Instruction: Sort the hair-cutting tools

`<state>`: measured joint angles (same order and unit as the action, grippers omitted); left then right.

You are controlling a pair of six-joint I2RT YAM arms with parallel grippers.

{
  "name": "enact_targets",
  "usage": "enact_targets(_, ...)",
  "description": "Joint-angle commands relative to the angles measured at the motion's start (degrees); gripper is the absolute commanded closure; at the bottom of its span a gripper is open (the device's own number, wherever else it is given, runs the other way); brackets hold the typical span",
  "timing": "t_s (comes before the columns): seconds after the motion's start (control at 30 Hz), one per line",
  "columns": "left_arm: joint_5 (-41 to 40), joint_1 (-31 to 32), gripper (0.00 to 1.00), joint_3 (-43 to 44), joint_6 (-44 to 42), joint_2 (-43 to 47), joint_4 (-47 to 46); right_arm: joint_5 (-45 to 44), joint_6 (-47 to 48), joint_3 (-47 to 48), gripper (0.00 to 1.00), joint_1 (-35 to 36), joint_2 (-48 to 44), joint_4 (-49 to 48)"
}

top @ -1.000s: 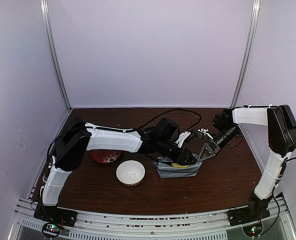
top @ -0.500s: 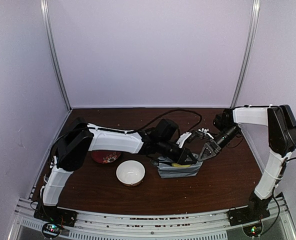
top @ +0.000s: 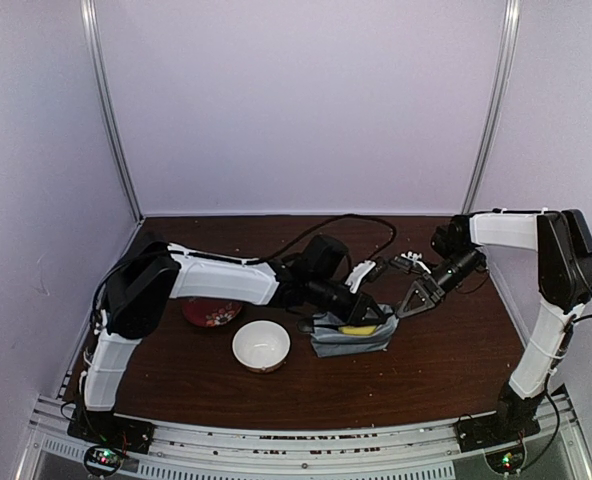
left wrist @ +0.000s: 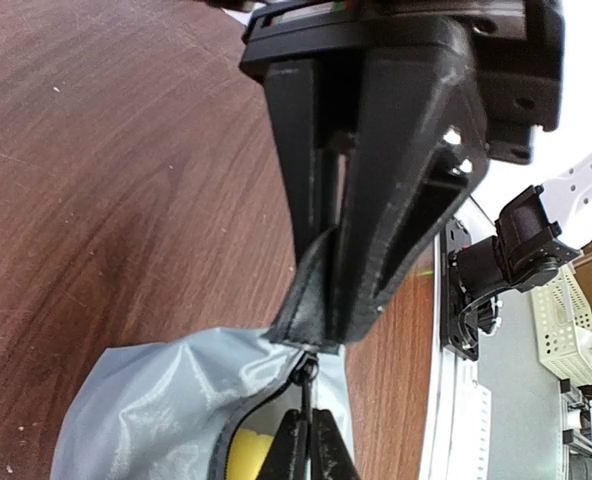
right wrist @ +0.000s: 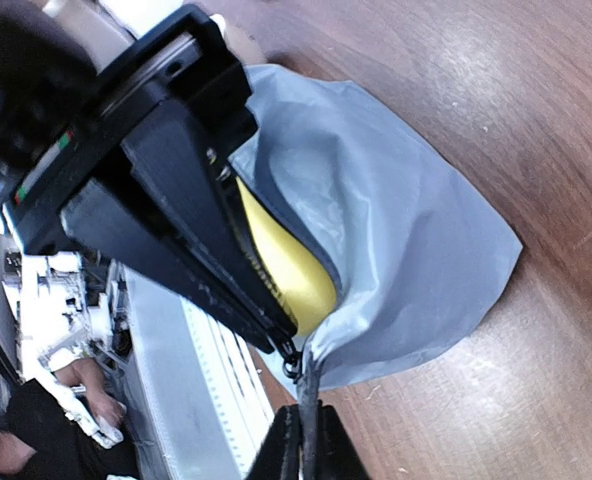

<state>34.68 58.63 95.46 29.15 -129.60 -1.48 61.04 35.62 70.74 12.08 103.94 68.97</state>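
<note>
A grey zip pouch [top: 351,340] lies on the brown table between both arms, part open, with something yellow [right wrist: 291,275] inside. My left gripper [left wrist: 304,418] is shut on the thin zipper pull [left wrist: 305,385] at the pouch's end. My right gripper [right wrist: 304,412] is shut on the dark fabric tab [right wrist: 308,385] at that same corner. From above, the left gripper [top: 379,316] and right gripper [top: 404,306] meet tip to tip at the pouch's right end. The hair-cutting tools are out of view.
A white bowl [top: 261,346] stands left of the pouch. A red patterned plate [top: 212,314] lies partly under the left arm. A black cable [top: 346,225] loops across the back of the table. Pale walls close in three sides.
The left gripper has closed on the zipper pull, and its wrist has drawn slightly to the left. The pouch has shifted a little with it. The right gripper has barely moved.
</note>
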Motion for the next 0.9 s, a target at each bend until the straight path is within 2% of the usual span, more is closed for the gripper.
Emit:
enact_targets(0.0, -0.66, -0.70, 1.00, -0.47, -2.50, 3.79, 1.09, 0.13, -0.89, 0.46, 1.00, -0.52, -0.89, -0.17)
enact_targets(0.33, 0.23, -2.50, 1.00, 0.96, -11.03, 5.45, 20.12, -1.21, -2.95, -0.42, 1.00, -2.26, -2.73, -2.56)
enact_targets(0.63, -1.65, -3.50, 1.00, 0.75, -19.80, 10.48, 36.84, -2.63, -5.51, -1.28, 1.00, -5.50, -4.33, -5.11)
enact_targets(0.87, -3.06, -3.88, 1.00, -3.05, -21.47, 12.94, 39.76, -2.67, -5.77, -1.79, 1.00, -7.07, -5.02, -5.44)
